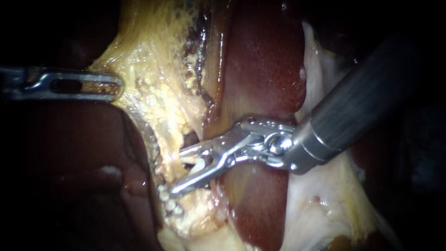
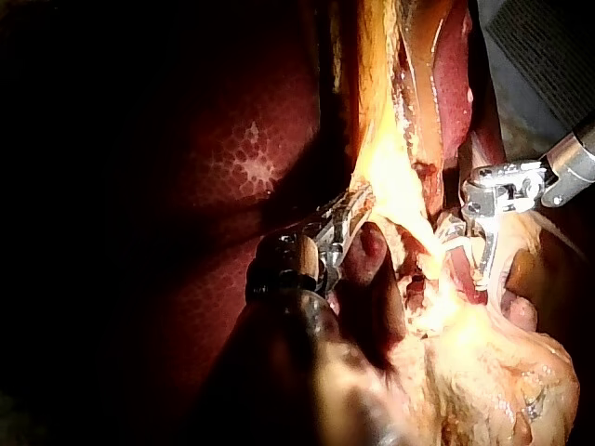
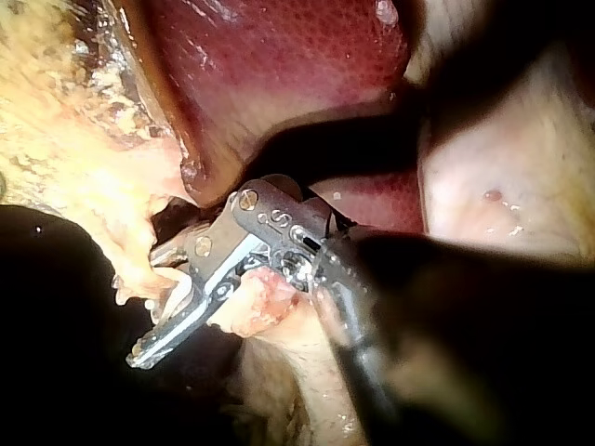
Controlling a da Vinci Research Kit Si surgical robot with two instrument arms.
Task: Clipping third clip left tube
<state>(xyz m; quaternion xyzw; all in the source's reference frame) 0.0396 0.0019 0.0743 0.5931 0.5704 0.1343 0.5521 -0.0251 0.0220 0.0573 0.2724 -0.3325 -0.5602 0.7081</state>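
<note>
My right instrument (image 1: 179,170) comes in from the upper right, its jaws open astride a thin pale tube (image 1: 199,163) that runs through the yellow fatty tissue (image 1: 158,93). In the right wrist view the same jaws (image 3: 153,307) gape around a whitish strand (image 3: 173,277). Small shiny metal beads (image 1: 166,195) lie just under the lower jaw; I cannot tell if they are clips. My left instrument (image 1: 114,86) enters from the left and is shut on the edge of the yellow tissue, holding it taut. The left wrist view shows that grip (image 2: 349,218) and the right instrument's jaws (image 2: 463,260) beside it.
Dark red liver (image 1: 265,69) rises behind the right instrument's jaws, and another lobe (image 1: 69,162) lies in shadow under the left instrument. Pale membrane (image 1: 320,195) spreads beneath the right shaft.
</note>
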